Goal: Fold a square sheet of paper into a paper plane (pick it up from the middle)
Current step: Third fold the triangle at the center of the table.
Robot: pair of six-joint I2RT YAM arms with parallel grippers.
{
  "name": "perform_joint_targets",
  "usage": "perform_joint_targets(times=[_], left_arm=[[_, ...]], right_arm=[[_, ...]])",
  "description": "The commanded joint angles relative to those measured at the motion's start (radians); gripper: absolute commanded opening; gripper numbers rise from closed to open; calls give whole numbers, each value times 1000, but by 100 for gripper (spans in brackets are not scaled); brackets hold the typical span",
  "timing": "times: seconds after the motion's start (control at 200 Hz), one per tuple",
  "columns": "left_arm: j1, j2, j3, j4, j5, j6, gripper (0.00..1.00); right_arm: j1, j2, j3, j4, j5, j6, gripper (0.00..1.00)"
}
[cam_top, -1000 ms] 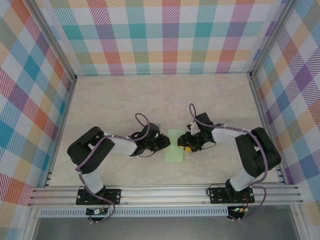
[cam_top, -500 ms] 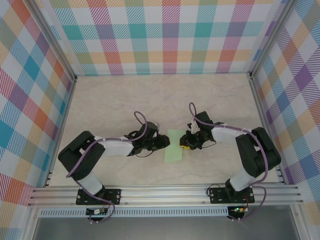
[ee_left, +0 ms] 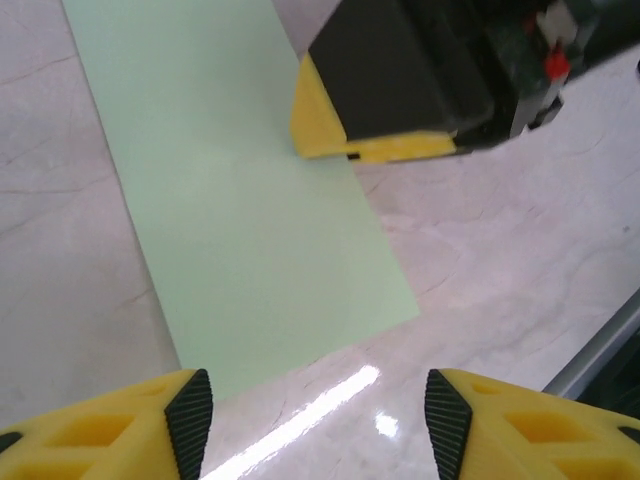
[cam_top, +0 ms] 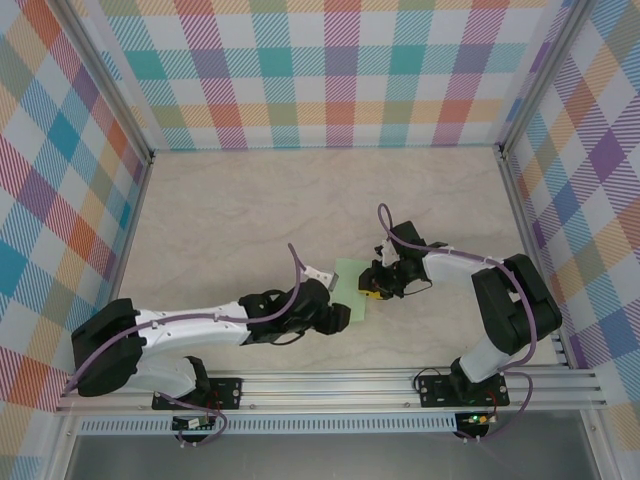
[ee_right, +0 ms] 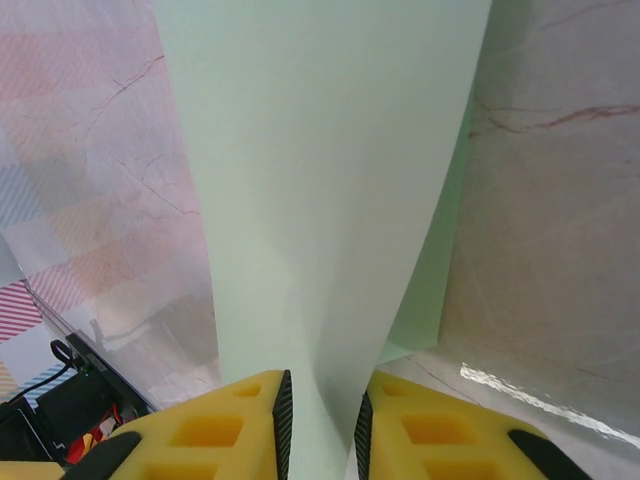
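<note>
Mint-green thin paper sheet: found as a narrow rectangle at the centre of the top view, laid on the pale marbled table. In the left wrist view it is seen running from the upper left down to the lower middle, flat and unmarked.
Right gripper: part open around the paper. One layer is between the yellow fingers and lifted in a curve, while a second layer is seen beneath it at the right of the right wrist view.
Left gripper: open, with nothing held. Its yellow fingers are spread at the bottom of the left wrist view, just short of the paper's near end.
Step judged: a fold is probably being made, with a flap raised on one side and the other arm placed to hold or press.
Risk, slipping: the fingers appear to be placed near the edge, so the layer could be lost if it is pulled hard.
Risk, skew: the table looks glossy, so the whole sheet could be dragged along unless the lower layer is pinned, and a crooked crease would then be set.
Risk, crumpling or tearing: the thin paper could be buckled if the open fingers are pushed into its end, or torn if it is pulled from both sides.
Risk, collision: the two grippers are placed close together over a small sheet, so fingers could be knocked.
</note>
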Motion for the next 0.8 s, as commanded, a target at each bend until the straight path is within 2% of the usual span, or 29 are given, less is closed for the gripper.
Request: perform_joint_targets(times=[0.0,0.13,0.255,0.45,0.61,0.795], left_arm=[[-52,15,26,-93,-151,51,62],[-102,73,97,-142,-218,93,63],[-110,143,140,-137,-260,137,63],[-116,229,187,-101,-207,198,67],[-145,311,273,-167,-166,254,69],[-169,408,359,-267,-276,253,69]], right_arm=[[7,-21,29,-25,-22,-9,26],[6,-23,36,-31,-19,-4,26],[6,-26,33,-20,-15,6,26],[6,-22,45,-37,-11,0,26],[6,-27,49,-39,-20,0,27],[7,-36,54,-49,-25,-9,27]])
